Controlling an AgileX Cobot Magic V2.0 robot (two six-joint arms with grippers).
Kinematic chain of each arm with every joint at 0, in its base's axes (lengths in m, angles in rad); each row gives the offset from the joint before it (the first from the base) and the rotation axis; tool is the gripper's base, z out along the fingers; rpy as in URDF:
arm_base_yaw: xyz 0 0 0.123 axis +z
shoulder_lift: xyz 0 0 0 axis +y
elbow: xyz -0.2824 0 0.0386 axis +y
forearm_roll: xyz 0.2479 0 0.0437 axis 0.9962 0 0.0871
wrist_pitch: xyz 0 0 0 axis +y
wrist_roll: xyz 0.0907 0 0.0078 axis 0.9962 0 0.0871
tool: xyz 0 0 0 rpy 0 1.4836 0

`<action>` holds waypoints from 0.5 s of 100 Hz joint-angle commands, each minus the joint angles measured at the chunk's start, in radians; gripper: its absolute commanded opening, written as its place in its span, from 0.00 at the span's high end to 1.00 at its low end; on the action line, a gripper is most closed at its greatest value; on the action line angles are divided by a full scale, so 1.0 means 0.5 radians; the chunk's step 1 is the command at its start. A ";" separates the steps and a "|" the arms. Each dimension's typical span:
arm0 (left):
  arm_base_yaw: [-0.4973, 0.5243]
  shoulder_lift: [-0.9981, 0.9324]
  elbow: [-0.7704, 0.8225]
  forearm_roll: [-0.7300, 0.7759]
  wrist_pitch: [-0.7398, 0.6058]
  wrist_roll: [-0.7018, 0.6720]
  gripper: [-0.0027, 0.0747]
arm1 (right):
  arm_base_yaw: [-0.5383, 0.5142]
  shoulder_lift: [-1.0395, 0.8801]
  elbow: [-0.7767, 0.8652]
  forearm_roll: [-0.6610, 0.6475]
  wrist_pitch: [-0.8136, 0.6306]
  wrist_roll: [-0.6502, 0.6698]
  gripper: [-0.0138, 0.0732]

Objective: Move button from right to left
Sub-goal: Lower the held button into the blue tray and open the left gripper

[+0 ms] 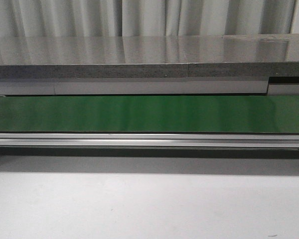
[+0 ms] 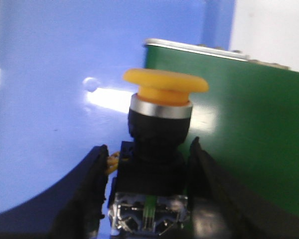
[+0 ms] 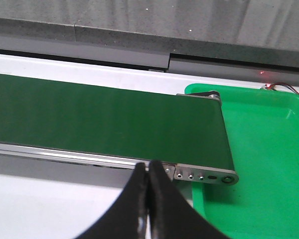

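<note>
Front view: you see only the green belt (image 1: 149, 113) beyond the pale table (image 1: 139, 204); no arm and no button appears here.

Left wrist view: your left pincer (image 2: 147, 194) is clamped on the button (image 2: 157, 134), fingers (image 2: 87, 194) against its black body, orange cap clear. It hangs over a blue bin (image 2: 50, 99) beside the belt's end.

Step advice: lower it upright over the blue floor, well off the belt edge, then release.

Right wrist view: your right pincer (image 3: 148, 199) is pressed together, holding nothing, near the belt end beside a green tray (image 3: 259, 149).
</note>
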 commanded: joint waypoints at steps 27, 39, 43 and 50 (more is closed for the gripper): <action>0.338 -0.079 0.032 -0.028 -0.252 0.283 0.78 | -0.003 0.023 -0.050 -0.004 -0.157 -0.005 0.92; 0.374 0.004 0.032 -0.043 -0.247 0.283 0.78 | -0.003 0.023 -0.050 -0.004 -0.157 -0.005 0.92; 0.374 0.041 0.032 -0.046 -0.247 0.283 0.78 | -0.003 0.023 -0.050 -0.004 -0.157 -0.005 0.92; 0.374 0.104 0.032 -0.046 -0.252 0.283 0.78 | -0.003 0.023 -0.050 -0.004 -0.157 -0.005 0.92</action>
